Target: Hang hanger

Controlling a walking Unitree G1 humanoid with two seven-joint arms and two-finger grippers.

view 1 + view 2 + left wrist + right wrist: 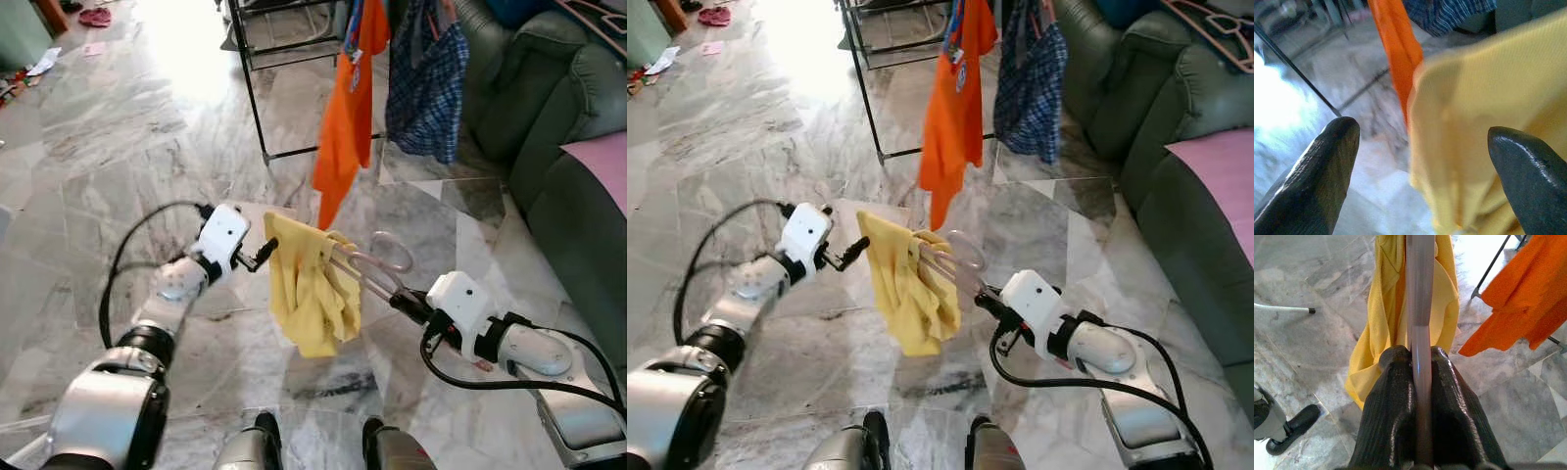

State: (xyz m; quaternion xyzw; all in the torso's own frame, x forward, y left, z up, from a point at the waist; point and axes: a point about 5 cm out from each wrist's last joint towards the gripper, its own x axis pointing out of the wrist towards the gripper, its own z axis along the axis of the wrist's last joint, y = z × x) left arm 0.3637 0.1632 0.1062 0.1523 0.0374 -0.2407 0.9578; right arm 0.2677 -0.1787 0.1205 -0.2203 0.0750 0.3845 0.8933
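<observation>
**Right tool clamped on hanger, left tool spread beside yellow cloth**

The right tool has its two black fingers pressed tight against the pale translucent hanger, one finger on each side of the bar, so the hanger is firmly gripped. In the head views the hanger sticks out from that tool toward the robot's left, held in the air above the marble floor, with its hook loop curling near the tool.

A yellow garment is draped over the hanger and droops in folds below it, bunched along the bar. It hangs clear of the floor.

The left tool sits just beside the garment's upper corner, on the side away from the right tool. Its fingers stand wide apart, with the yellow fabric lying between them and closer to one fingertip; whether either finger actually touches the cloth cannot be told, and nothing is gripped.

Beyond the two arms stands a black metal drying rack. An orange shirt and a blue checked garment hang from it. A dark green sofa lies on the robot's right, with a pink cloth on its seat.
</observation>
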